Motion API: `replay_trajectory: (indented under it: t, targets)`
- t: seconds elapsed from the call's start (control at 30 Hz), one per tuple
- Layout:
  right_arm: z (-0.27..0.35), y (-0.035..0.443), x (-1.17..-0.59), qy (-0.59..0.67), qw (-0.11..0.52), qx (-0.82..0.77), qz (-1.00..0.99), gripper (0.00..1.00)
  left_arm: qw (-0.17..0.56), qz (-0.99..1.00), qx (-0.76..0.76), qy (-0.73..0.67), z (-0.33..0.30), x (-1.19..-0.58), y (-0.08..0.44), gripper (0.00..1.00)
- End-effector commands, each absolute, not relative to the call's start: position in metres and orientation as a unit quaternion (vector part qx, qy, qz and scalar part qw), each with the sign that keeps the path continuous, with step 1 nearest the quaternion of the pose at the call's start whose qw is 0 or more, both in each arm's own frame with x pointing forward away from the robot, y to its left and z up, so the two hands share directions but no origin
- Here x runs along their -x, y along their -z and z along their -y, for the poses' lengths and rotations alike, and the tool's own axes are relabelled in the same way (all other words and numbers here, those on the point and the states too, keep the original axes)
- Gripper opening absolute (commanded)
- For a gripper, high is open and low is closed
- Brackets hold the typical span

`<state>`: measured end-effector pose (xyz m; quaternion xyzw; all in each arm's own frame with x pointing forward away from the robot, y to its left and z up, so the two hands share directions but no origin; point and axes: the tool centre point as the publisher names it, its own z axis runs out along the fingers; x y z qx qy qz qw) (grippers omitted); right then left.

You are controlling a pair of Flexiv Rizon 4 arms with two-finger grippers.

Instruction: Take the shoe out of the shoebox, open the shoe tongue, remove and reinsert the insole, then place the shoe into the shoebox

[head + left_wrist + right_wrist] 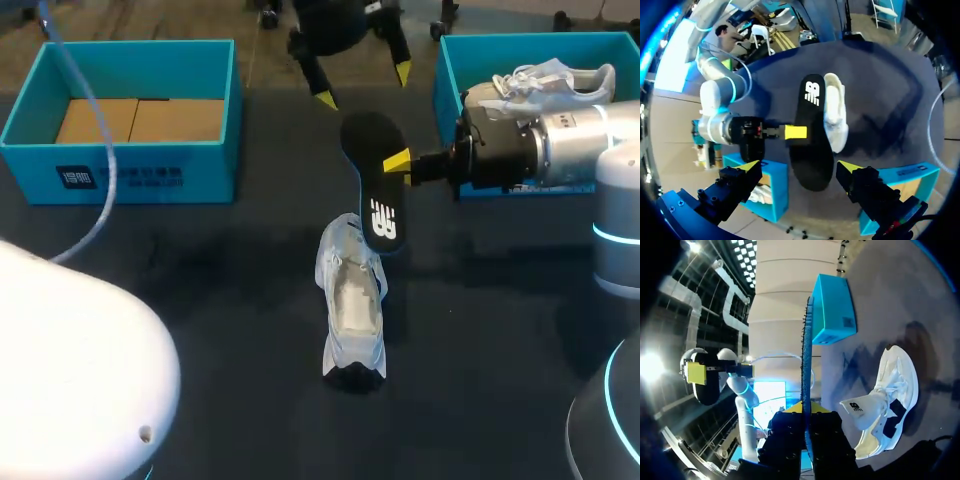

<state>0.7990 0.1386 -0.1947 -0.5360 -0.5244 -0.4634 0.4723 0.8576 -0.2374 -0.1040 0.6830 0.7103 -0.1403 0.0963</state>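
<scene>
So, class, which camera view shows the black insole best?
The left wrist view: the insole shows its whole flat face there. The head view shows it foreshortened, by the shoe. The right wrist view shows only its thin edge, clamped in the right jaws.

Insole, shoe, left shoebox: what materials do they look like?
Insole: likely foam, matte black face, printed logo, thin edge.
Shoe: white mesh or knit upper, probably textile; soft creases.
Left shoebox: smooth teal card or plastic, unclear; brown cardboard inside.
</scene>
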Motion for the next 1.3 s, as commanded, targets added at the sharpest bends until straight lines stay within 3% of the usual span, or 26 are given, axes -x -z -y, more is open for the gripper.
replay_trajectory:
  t: [0.03, 0.47, 1.0, 1.3]
  targets:
    - [-0.140, 0.195, -0.799, 0.463, 0.472, 0.536, 0.524, 0.00, -0.044, -0.722, -0.690, 0.003, 0.239, -0.860, 0.104, 1.00]
    - [-0.140, 0.195, -0.799, 0.463, 0.472, 0.536, 0.524, 0.00, -0.009, -0.748, -0.662, 0.045, 0.217, -0.863, 0.107, 1.00]
    - [-0.140, 0.195, -0.799, 0.463, 0.472, 0.536, 0.524, 0.00, 0.219, -0.711, -0.591, 0.313, 0.161, -0.825, 0.117, 1.00]
    - [-0.140, 0.195, -0.799, 0.463, 0.472, 0.536, 0.524, 0.00, 0.244, -0.693, -0.601, 0.316, 0.151, -0.813, 0.114, 1.00]
